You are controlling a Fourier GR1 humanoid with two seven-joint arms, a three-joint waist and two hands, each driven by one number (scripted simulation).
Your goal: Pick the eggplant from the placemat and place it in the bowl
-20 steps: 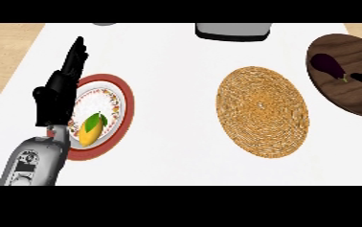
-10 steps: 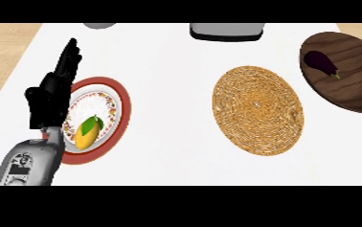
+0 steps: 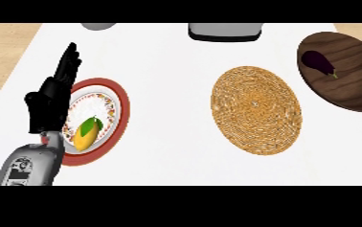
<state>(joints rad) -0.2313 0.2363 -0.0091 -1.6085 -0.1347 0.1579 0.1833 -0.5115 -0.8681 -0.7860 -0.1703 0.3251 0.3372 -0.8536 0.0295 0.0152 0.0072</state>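
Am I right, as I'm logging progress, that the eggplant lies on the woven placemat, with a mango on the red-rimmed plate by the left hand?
Not quite. In the head view the eggplant lies in the dark wooden bowl at the right, not on the woven placemat. The mango is on the red-rimmed plate by the left hand.

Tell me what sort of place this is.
Probably a kitchen counter: a white worktop carries a patterned plate with a mango, a woven placemat, and an eggplant on a dark wooden dish.
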